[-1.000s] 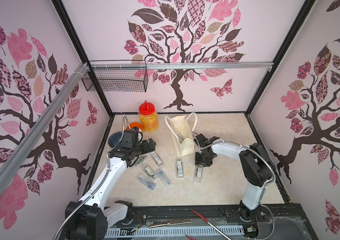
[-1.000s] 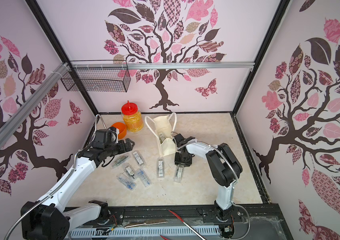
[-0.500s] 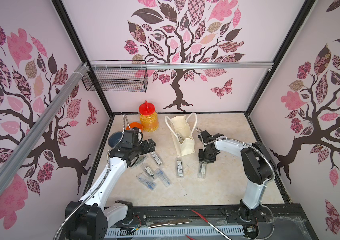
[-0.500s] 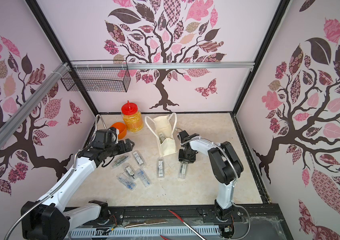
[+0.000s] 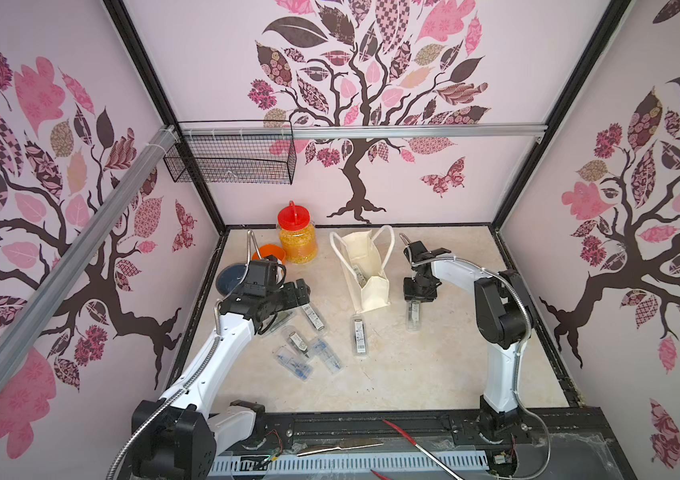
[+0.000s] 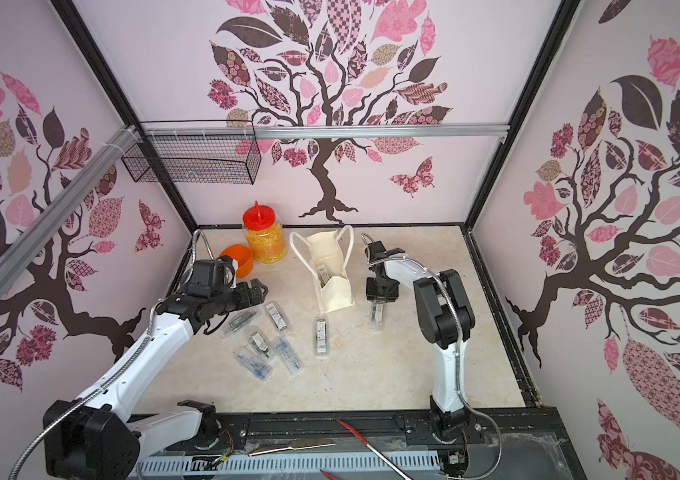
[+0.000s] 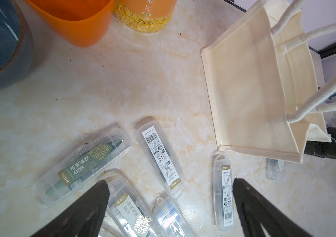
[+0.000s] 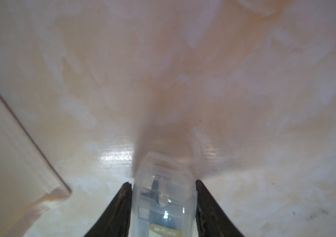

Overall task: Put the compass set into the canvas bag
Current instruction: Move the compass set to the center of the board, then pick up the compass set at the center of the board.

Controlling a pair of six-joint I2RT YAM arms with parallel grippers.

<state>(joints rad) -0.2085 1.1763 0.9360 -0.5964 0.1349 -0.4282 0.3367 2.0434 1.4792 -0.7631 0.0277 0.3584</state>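
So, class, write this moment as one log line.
left gripper: open, over loose cases | right gripper: shut on case, beside bag | bag: upright, another case inside

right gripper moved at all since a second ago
Yes. Measured against the canvas bag, the right gripper, shut on a compass case, has drifted away from the bag's side and toward the back wall.

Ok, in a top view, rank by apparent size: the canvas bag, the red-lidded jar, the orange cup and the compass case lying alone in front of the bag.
1. canvas bag
2. red-lidded jar
3. lone compass case and orange cup: unranked, since the left arm hides part of the cup.
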